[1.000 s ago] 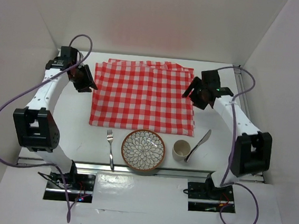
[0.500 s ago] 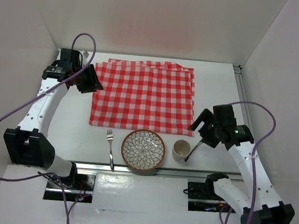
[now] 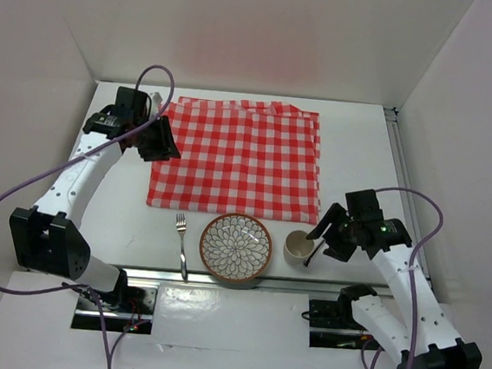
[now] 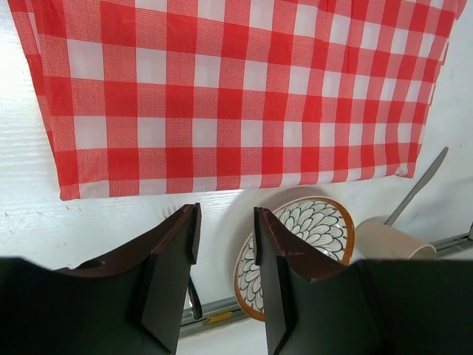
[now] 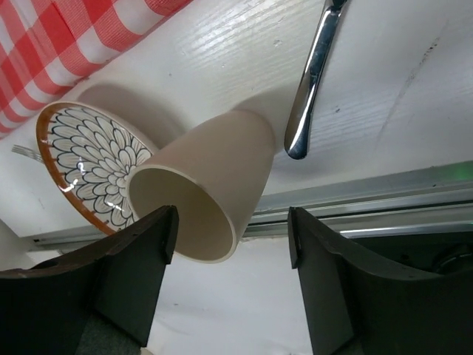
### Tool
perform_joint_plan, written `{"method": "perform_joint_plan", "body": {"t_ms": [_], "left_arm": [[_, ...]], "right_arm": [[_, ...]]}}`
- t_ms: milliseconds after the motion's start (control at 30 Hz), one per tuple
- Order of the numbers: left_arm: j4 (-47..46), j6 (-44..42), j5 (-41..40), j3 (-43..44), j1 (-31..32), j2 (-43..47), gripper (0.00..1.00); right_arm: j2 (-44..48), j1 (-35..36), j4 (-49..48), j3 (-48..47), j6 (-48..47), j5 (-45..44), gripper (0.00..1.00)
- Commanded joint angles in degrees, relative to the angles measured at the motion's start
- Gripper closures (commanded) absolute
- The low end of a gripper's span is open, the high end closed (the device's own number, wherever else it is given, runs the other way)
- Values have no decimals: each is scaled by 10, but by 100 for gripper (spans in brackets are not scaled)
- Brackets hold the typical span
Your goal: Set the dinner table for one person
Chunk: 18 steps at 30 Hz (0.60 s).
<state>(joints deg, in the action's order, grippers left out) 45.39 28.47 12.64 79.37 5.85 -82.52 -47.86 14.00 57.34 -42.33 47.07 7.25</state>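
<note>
Currently the dinner table [image 3: 354, 151] spans the workspace: rigid, smooth, not for grasping. Right gripper [image 5: 230, 218], wide open and empty, faces the cup [image 3: 297, 246] at 5 o'clock: probably light, stiff, slippery; pinch its rim. Left gripper [image 4: 225, 222], half-open, empty, hovers at 10 o'clock.

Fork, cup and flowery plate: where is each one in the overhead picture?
fork [image 3: 182, 248], top view, middle of its handle.
cup [image 3: 297, 243], top view, its open mouth.
flowery plate [image 3: 235, 248], top view, centre of the pattern.
</note>
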Motion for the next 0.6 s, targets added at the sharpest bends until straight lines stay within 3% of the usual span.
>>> {"method": "perform_joint_plan", "body": {"t_ms": [0,200,433,567], "left_arm": [[-7,-6,-8,-3,9,2,48],[-7,-1,-13,9,15,-4,48],[-7,-1,-13,3,15,-14,48],[-13,-1,-13,-3,21,-14,48]], "right_arm": [[1,9,-26,7,-21,21,30],[-4,21,-36,20,-27,26,31],[-9,26,-42,20,-21,14,43],[-15,26,-42,20,-9,8,45]]}}
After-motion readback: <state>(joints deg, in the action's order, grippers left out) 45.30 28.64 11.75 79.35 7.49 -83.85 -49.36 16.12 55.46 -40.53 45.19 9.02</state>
